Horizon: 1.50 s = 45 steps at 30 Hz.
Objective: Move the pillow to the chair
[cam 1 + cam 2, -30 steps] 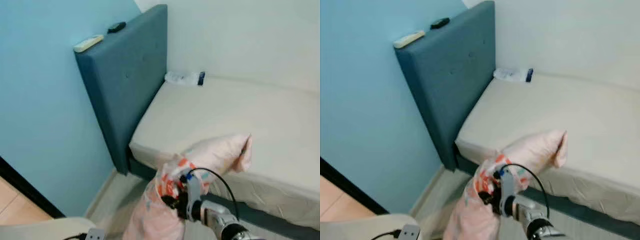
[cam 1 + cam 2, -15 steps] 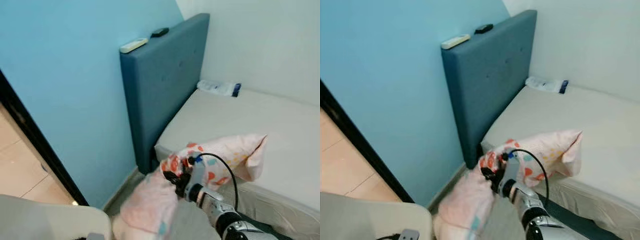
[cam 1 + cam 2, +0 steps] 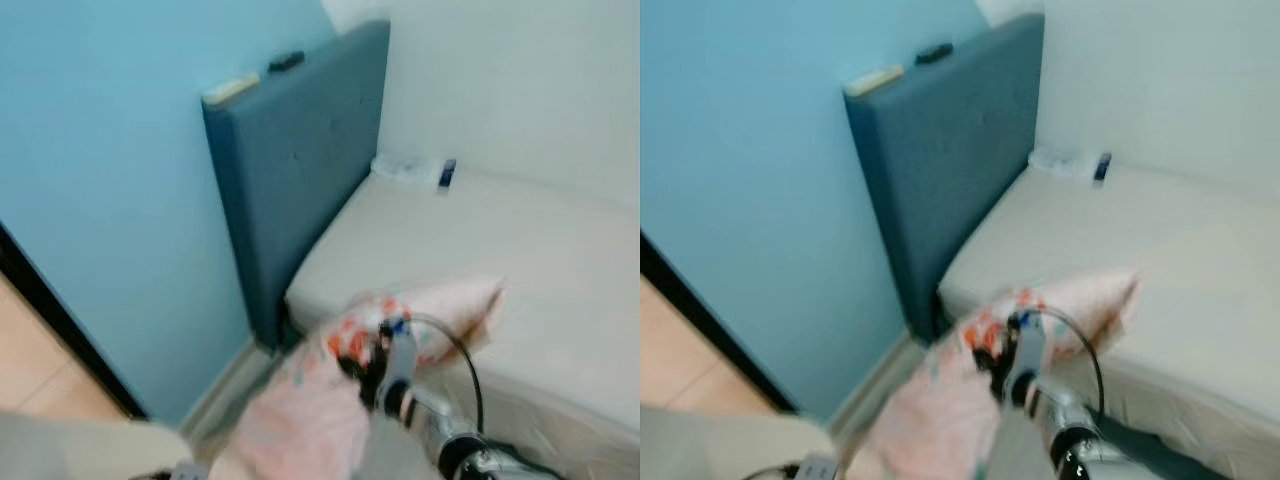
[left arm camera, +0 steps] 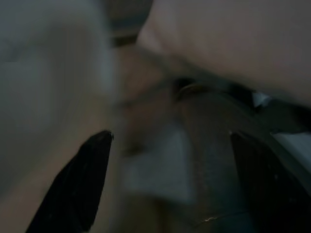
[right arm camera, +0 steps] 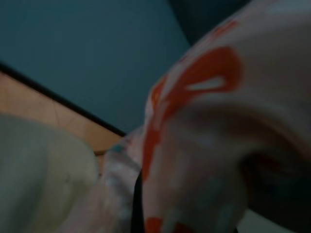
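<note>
Blue painted wall [image 3: 100, 180] at 9 o'clock, pale skirting strip [image 3: 60, 330] along its foot. Pale rounded chair edge [image 3: 80, 450] at 7 o'clock, low in view. Padded slate-blue headboard [image 3: 300, 170] at 11 o'clock; cream remote [image 3: 231, 89] and small black object [image 3: 286, 61] lie on its top edge. Bare cream mattress [image 3: 480, 250] from centre to 3 o'clock, with a crumpled white-and-dark packet [image 3: 410, 170] at its head end. Pink cloth pillow with orange and teal spots [image 3: 330, 400] hangs at 6 o'clock, off the mattress corner, clamped in the right gripper [image 3: 375, 365]. Left gripper [image 4: 165, 184]: fingers spread apart, view blurred.
</note>
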Motion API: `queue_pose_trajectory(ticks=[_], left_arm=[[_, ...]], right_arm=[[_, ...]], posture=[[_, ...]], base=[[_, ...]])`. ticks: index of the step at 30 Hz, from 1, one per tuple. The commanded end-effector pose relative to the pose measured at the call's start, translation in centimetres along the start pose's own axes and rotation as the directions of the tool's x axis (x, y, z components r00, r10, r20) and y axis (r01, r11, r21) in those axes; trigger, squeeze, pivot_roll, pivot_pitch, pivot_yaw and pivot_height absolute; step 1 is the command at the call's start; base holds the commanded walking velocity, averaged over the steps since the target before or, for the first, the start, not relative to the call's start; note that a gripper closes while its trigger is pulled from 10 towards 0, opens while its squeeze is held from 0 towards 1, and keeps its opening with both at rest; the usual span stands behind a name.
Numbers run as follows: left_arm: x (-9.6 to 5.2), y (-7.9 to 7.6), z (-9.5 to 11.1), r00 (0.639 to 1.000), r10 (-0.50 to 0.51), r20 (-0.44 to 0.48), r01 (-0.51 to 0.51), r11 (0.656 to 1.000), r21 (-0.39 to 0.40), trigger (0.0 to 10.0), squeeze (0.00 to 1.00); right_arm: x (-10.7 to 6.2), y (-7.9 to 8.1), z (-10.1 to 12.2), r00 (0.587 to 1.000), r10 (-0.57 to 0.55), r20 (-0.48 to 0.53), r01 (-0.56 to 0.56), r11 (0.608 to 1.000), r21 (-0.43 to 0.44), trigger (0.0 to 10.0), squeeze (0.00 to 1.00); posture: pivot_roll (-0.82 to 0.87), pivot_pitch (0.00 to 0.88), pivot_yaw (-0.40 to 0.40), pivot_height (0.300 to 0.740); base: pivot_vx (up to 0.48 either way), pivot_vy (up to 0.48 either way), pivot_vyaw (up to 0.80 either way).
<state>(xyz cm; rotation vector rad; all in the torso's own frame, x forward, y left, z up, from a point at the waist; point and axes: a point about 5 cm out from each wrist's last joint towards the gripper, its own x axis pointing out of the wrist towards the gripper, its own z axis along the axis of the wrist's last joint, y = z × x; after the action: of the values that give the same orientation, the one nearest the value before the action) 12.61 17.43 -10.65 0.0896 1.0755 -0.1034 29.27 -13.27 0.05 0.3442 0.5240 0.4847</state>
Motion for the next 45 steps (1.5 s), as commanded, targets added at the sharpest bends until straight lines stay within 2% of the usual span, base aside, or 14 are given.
queue_pose_trajectory(ticks=[1,8,23,27,34,40,41,45], left_arm=[[-0.3,0.0,-1.6,0.998,-0.005,-0.056,0.004,1.0,-0.009,10.0,0.0],[-0.3,-0.2,-1.5,0.999,-0.001,-0.052,0.0,0.999,-0.034,10.0,0.0],[-0.2,-0.1,-1.1,0.999,0.02,-0.035,-0.022,0.998,-0.066,10.0,0.0],[0.0,0.4,0.0,0.999,0.051,0.009,-0.05,0.992,-0.113,10.0,0.0],[0.3,1.2,2.7,0.992,0.079,0.102,-0.066,0.99,-0.122,10.0,0.0],[0.3,1.6,4.0,0.984,0.102,0.145,-0.082,0.987,-0.137,10.0,0.0],[0.3,1.7,4.2,0.982,0.109,0.155,-0.086,0.985,-0.149,10.0,0.0],[0.3,1.9,4.7,0.978,0.123,0.17,-0.095,0.981,-0.167,10.0,0.0]], right_arm=[[0.7,0.9,1.4,0.998,0.022,0.061,-0.02,0.999,-0.041,10.0,0.0],[1.1,1.4,2.2,0.995,0.06,0.083,-0.055,0.997,-0.054,10.0,0.0],[1.2,1.6,1.7,0.996,0.074,0.059,-0.069,0.995,-0.071,10.0,0.0],[1.3,2.0,1.8,0.994,0.095,0.06,-0.09,0.993,-0.074,10.0,0.0],[1.7,3.0,1.6,0.986,0.153,0.068,-0.149,0.987,-0.06,10.0,0.0],[2.2,4.2,3.8,0.95,0.257,0.178,-0.257,0.966,-0.02,10.0,0.0],[2.4,4.5,5.0,0.931,0.287,0.227,-0.292,0.956,-0.011,10.0,0.0],[2.4,4.8,6.5,0.903,0.326,0.281,-0.335,0.942,-0.015,10.0,0.0]], posture=[[-0.1,0.038,-0.008,0.74],[-0.1,0.044,-0.011,0.74],[-0.1,0.042,-0.015,0.74],[-0.1,0.04,-0.02,0.74],[-0.08,0.044,-0.024,0.74],[-0.08,0.042,-0.02,0.74],[-0.08,0.043,-0.019,0.74],[-0.08,0.043,-0.02,0.74]], base=[[0.0,-0.428,0.8],[0.0,0.0,0.8],[0.0,0.0,0.79],[0.0,0.0,0.79],[0.0,0.0,0.79],[0.0,0.0,0.79],[0.0,0.0,0.79],[0.0,0.0,0.79]])
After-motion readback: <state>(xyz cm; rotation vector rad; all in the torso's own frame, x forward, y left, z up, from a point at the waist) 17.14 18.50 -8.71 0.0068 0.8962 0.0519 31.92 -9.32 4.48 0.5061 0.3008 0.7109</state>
